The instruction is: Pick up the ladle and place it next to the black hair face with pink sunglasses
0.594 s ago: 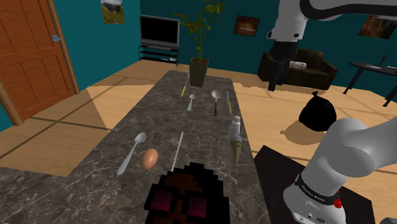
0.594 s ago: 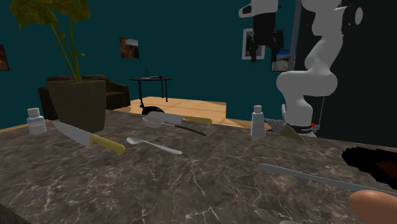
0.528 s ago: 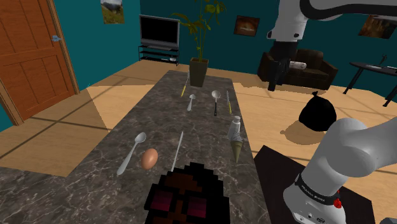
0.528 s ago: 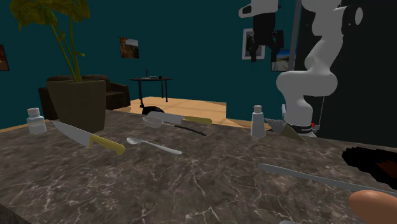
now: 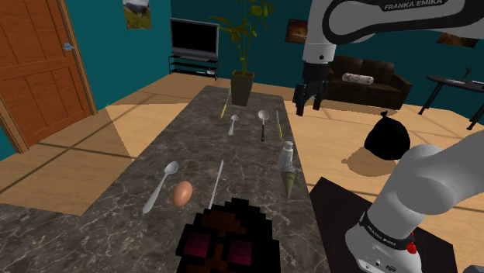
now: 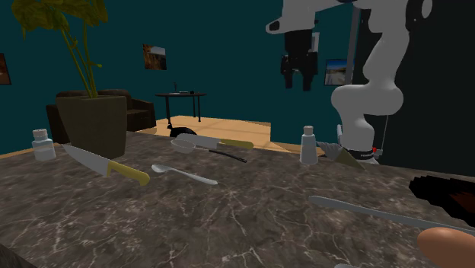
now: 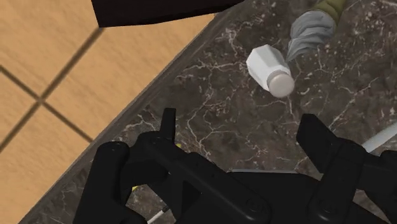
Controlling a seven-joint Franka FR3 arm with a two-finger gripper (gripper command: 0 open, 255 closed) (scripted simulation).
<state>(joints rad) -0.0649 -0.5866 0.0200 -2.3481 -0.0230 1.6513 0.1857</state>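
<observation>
— Shoulder view first: where do we find the ladle?

— We find the ladle lying flat on the dark marbled table, toward its far end. Its round bowl faces the far end and its dark handle runs back toward the near end. A small spoon lies just beside it on the shoulder view's left. A potted plant stands beyond both.

— And the black hair face with pink sunglasses?

— We see the black hair face with pink sunglasses at the near end of the table, well apart from the ladle. Between the two lie a larger spoon, an egg and a small white bottle.

— How does the gripper stand?

— The gripper hangs in the air over the table's far right edge, near the ladle but well clear of it. We see its fingers spread apart, pinching nothing. In the wrist view we look past them onto the marbled top, the white bottle and the wood floor beside the table's edge.

— And the second exterior view?

— There we see the ladle lying just beside a yellow-handled knife, with the gripper high above them.
</observation>
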